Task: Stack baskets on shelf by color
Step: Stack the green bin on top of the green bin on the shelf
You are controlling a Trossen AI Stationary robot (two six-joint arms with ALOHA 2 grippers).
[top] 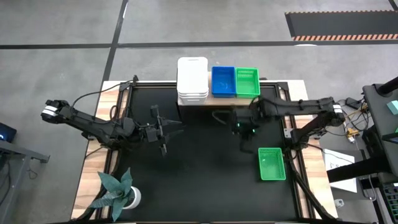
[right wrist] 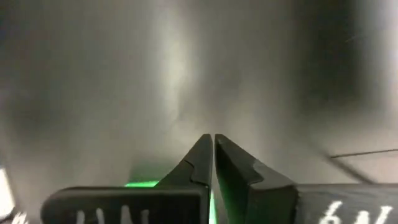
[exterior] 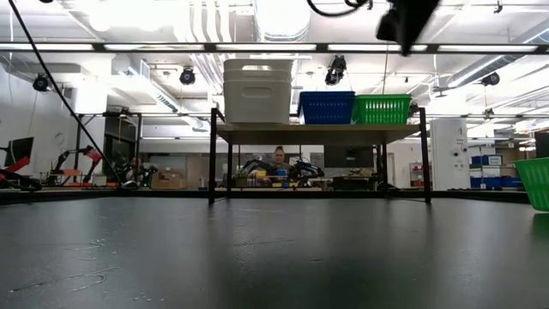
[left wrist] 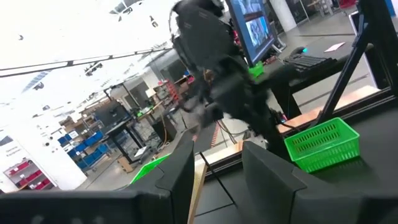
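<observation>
Black counter (top: 199,180), workshop beyond. Right jaws (top: 247,132): together, holding nothing, above the counter just in front of the shelf (top: 217,99). Left jaws (top: 163,132): apart, empty, at centre-left. On the shelf: white baskets (top: 193,79), stacked; blue basket (top: 223,81); green basket (top: 247,81). Loose green basket (top: 272,163) on the counter, near right. Plant (top: 118,191) at near-left corner.

In the high view the shelf (top: 217,99) sits at the top middle of the table (top: 205,180), with three lots of baskets side by side on it: a stack (top: 192,79) on the left, one basket (top: 222,81) in the middle and another (top: 247,81) on the right. One more basket (top: 271,163) lies alone on the table at the lower right. A plant (top: 118,191) stands in the lower left corner.
</observation>
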